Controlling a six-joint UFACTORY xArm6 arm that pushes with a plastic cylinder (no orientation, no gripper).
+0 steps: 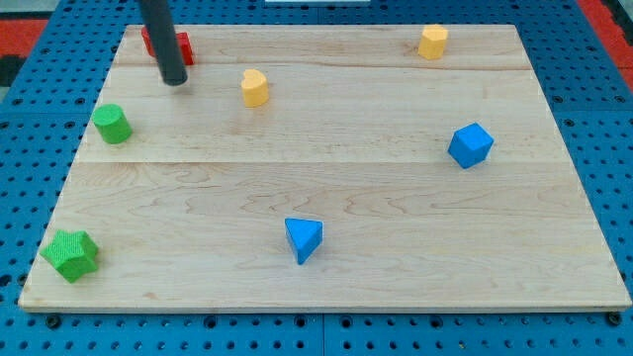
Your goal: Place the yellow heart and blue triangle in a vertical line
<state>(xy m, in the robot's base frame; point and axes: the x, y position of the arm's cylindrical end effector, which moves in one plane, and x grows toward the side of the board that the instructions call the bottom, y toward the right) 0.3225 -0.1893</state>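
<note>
The yellow heart (255, 87) lies near the view's top, left of centre. The blue triangle (304, 239) lies near the view's bottom, a little right of the heart's column. My tip (175, 81) is at the view's upper left, to the left of the yellow heart and apart from it, just below the red block (180, 46), which the rod partly hides.
A green cylinder (113, 124) sits at the left edge, a green star-like block (71, 254) at the bottom left corner. A blue cube (471, 145) lies at the right, a yellow block (432, 42) at the top right. The wooden board (396, 277) rests on blue pegboard.
</note>
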